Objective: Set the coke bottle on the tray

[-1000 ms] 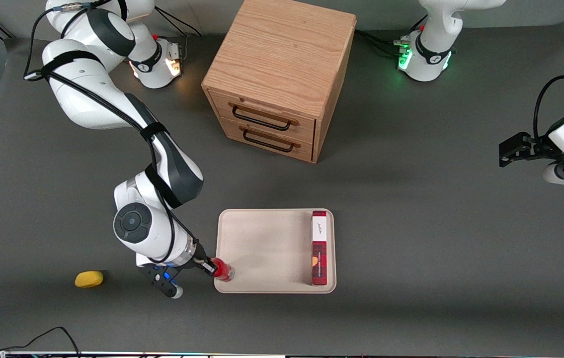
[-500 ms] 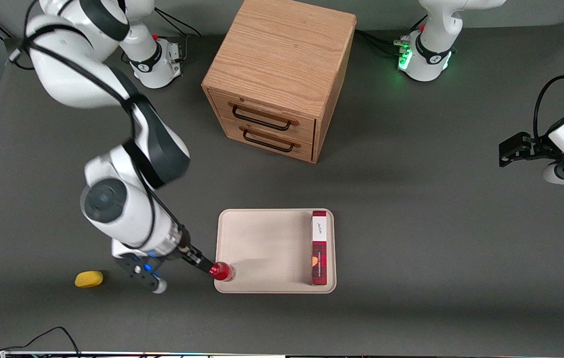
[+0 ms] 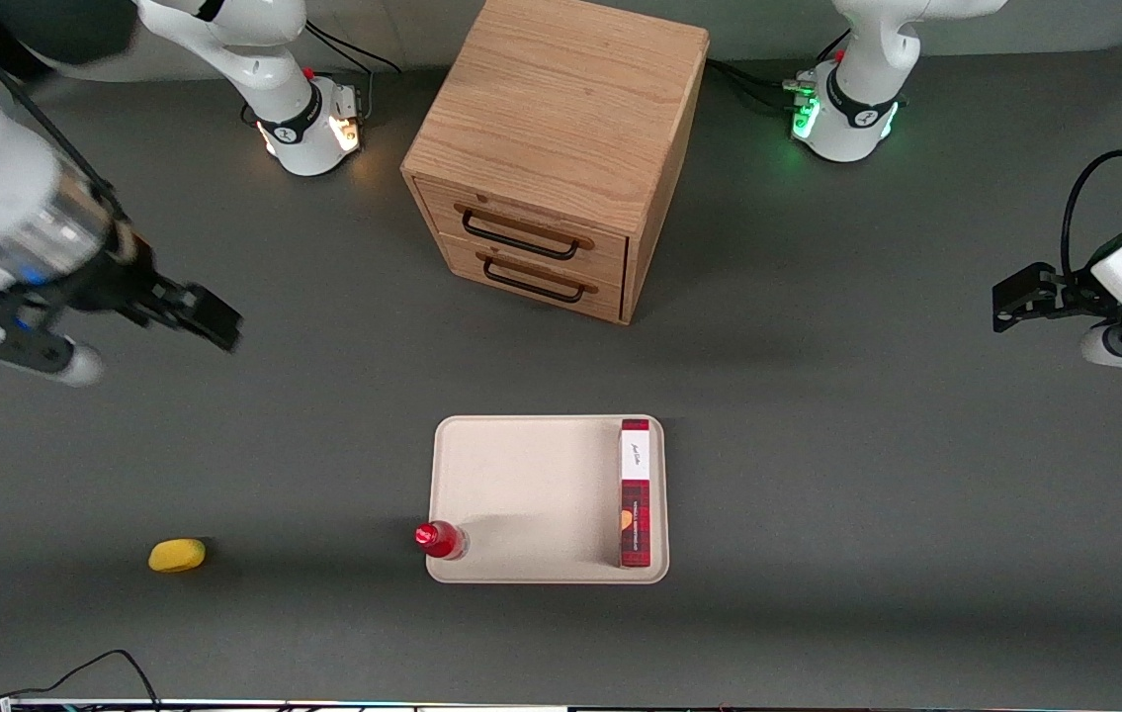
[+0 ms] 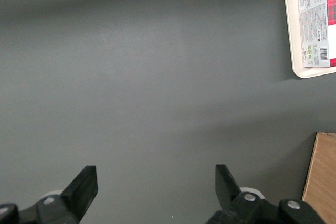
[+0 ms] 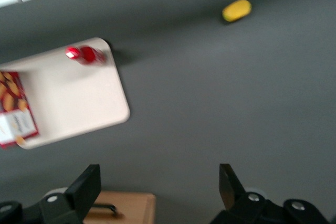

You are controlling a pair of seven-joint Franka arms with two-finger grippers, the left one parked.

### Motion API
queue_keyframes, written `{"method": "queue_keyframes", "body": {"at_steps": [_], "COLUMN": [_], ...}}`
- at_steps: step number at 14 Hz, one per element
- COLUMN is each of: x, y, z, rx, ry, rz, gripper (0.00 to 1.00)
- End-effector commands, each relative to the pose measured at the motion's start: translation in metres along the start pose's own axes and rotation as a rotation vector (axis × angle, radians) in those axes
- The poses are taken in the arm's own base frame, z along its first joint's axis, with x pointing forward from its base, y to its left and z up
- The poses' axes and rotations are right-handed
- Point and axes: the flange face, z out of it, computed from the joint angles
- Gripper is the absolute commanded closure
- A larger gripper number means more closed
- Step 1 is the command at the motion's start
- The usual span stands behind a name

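Note:
The coke bottle (image 3: pixel 440 540), small and red with a round red cap, stands upright on the beige tray (image 3: pixel 521 494), at the tray's corner nearest the front camera and toward the working arm's end. It also shows in the right wrist view (image 5: pixel 86 55) on the tray (image 5: pixel 73 98). My right gripper (image 3: pixel 210 318) is open and empty, raised well above the table, far from the tray toward the working arm's end. Its fingers (image 5: pixel 86 184) are spread wide.
A long red plaid box (image 3: pixel 635 494) lies on the tray along its edge toward the parked arm. A wooden two-drawer cabinet (image 3: pixel 561 148) stands farther from the front camera than the tray. A yellow oval lump (image 3: pixel 176 556) lies on the table toward the working arm's end.
My right gripper let go of the coke bottle, which stays standing on the tray corner. The arm then swung up and away toward the working arm's end of the table.

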Motion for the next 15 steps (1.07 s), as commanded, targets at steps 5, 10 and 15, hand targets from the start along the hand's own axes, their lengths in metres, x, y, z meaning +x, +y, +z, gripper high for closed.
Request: {"method": "queue_keyframes", "body": {"at_steps": [5,10,15], "x": [-0.026,-0.047,-0.043], "y": [0.117,0.131,0.131], "z": [0.025,0.072,0.047], "rx": [0.009,0.037,0.052], "ry": [-0.084,-0.023,0.004], "rz": [-0.069,-0.055,-0.089], "gripper": [0.0,0.0,0.0]}}
